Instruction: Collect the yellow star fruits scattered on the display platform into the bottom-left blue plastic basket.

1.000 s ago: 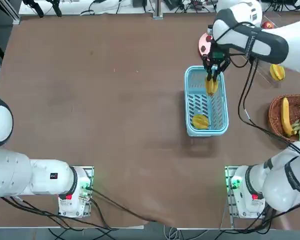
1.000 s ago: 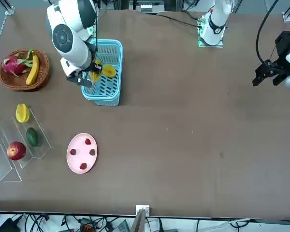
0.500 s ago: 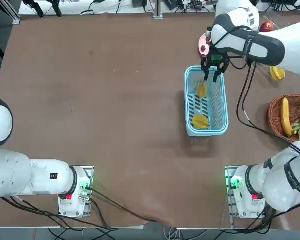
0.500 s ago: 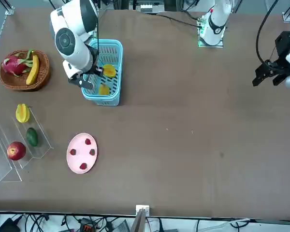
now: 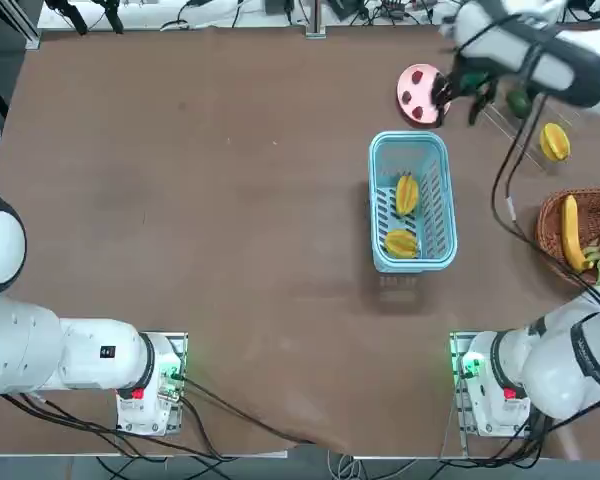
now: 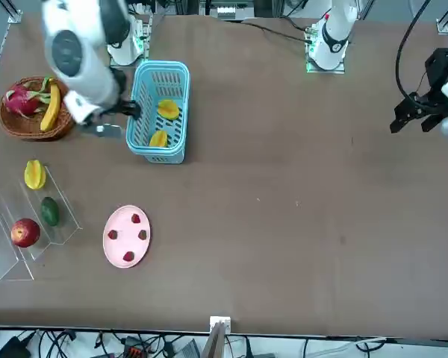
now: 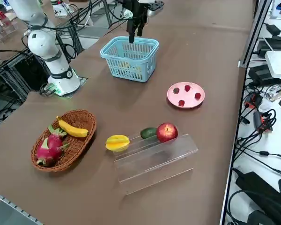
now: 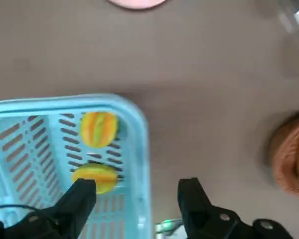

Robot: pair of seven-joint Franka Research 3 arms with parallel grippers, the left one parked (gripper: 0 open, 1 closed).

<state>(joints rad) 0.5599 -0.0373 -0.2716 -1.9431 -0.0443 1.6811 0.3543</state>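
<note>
Last star fruit, firm but waxy

At the top view's upper right, 1 star fruit point(image 5: 555, 142) sat on the clear rack point(image 7: 154, 161), likely light, slippery, best gripped mid-body across its ridges. The right claw point(image 8: 137, 191) stood apart, holding nothing.

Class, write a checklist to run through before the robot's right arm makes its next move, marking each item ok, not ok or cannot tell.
1. Right hand open, nothing between its fingers: ok.
2. Two star fruits lying inside the blue basket: ok.
3. All star fruits off the clear rack: not ok, a third one sits at its end.
4. Right hand lined up over that third fruit: not ok, it is off to the side.
5. Cucumber-like green fruit and red apple on the rack, outside the basket: ok.
6. Remaining fruit's firmness known: cannot tell.
</note>
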